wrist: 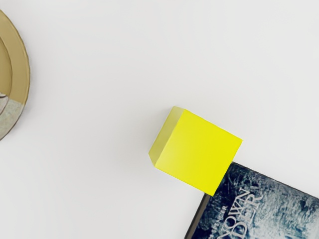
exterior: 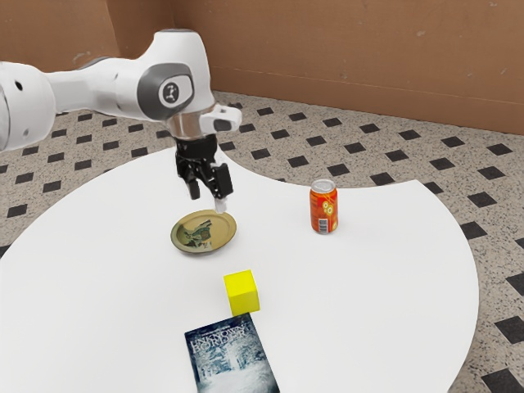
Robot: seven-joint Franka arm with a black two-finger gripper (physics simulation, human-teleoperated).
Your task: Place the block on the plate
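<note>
Yellow block (exterior: 240, 288) sits at a dark-covered book's (exterior: 231, 360) edge on the white tabletop (exterior: 368, 286), apart from the plate (exterior: 223, 227), as the empty hand (exterior: 207, 202) hangs above, fingers spread wide.

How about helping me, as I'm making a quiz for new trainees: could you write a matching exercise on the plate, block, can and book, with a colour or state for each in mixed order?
Things:
1. Plate
2. Block
3. Can
4. Book

Colours and states:
A. Standing upright, orange-red with a silvery top
B. Lying flat, dark cover with pale lettering
C. Tan rim, round outline
D. Plain yellow all over

Right pairs: 1-C, 2-D, 3-A, 4-B
</note>
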